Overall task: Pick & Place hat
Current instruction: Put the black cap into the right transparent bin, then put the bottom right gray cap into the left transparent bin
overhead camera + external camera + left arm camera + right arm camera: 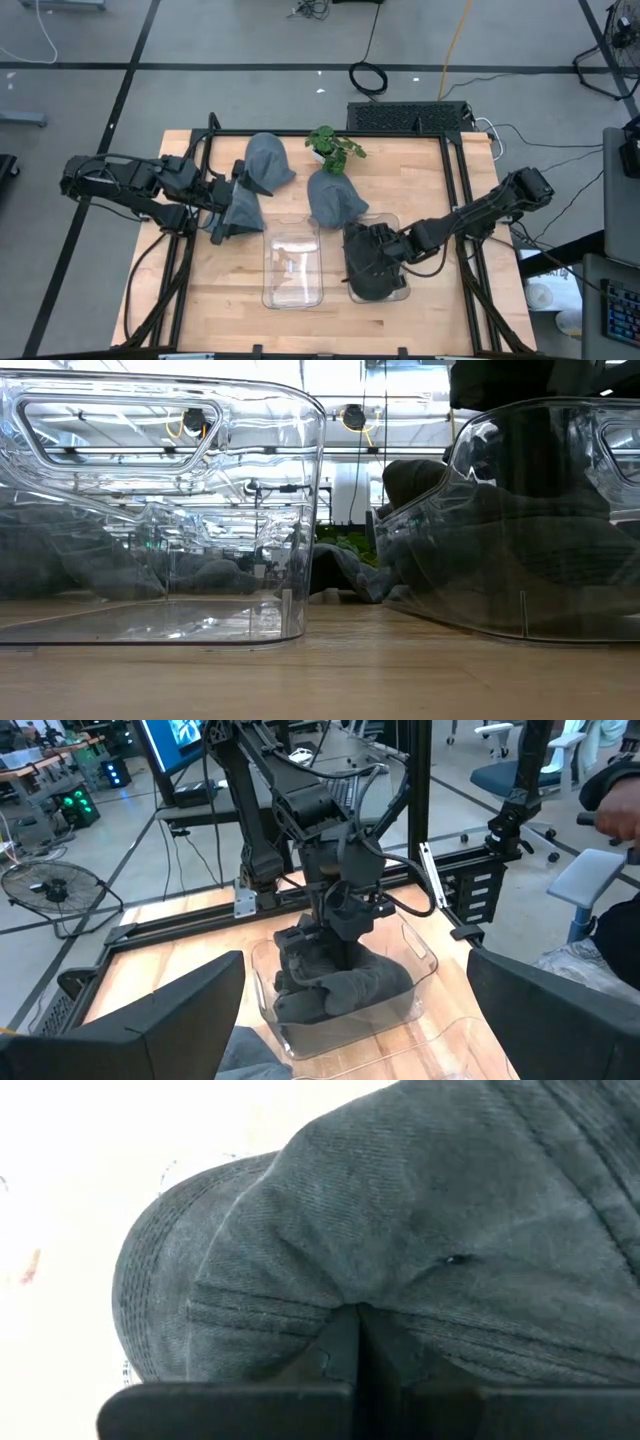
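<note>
A dark grey hat (378, 280) lies in the right-hand clear bin (403, 292). My right gripper (362, 252) reaches down into that bin and is shut on the hat's cloth. The left wrist view shows the same hat (345, 992) bunched up under the right gripper (335, 935). My left gripper (224, 212) is open, and its fingers (170, 1020) stand wide apart over a lighter grey hat (245, 208) lying flat on the table. Two more grey hats (268, 160) (333, 198) lie on the table farther back. My right gripper pinches a raised fold of the dark hat's crown (345, 1295) between its two shut fingers (330, 1360). It comes slanting down from the table's right. The hat rests on the bin's floor, bunched below the fingers. My left gripper hangs over the lighter hat; whether it touches I cannot tell.
A second clear bin (292, 262) stands beside the first, toward the table's left, with nothing in it. A small green plant (335, 148) stands at the far edge. A black frame (455, 170) runs around the table. Bare wood shows at the near left corner (200, 300).
</note>
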`<state>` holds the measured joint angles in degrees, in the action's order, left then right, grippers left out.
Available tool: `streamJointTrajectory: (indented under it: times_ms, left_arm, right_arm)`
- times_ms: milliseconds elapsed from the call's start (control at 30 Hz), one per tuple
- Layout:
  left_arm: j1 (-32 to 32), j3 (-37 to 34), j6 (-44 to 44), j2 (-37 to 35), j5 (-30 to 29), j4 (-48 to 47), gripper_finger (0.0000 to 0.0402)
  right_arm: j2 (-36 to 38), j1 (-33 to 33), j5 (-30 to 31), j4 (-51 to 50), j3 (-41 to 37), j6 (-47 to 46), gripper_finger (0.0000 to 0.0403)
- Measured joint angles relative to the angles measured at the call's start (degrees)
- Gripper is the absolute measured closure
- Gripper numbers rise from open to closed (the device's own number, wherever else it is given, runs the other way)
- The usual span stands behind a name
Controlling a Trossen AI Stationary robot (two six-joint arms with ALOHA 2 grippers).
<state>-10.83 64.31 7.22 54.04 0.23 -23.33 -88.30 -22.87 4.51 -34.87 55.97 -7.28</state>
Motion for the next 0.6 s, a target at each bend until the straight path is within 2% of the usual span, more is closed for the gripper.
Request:
streamJointTrajectory:
  times_ms: [233,600]
  left_arm:
    - [0.00,0.00,0.00,0.00,-0.02,0.00,0.0011]
    - [0.00,0.00,0.00,0.00,-0.01,0.00,0.0011]
  right_arm:
    - [7.05,-1.80,0.42,0.68,0.80,-0.08,0.0403]
    - [16.10,-3.50,1.23,8.56,0.97,1.43,0.0403]
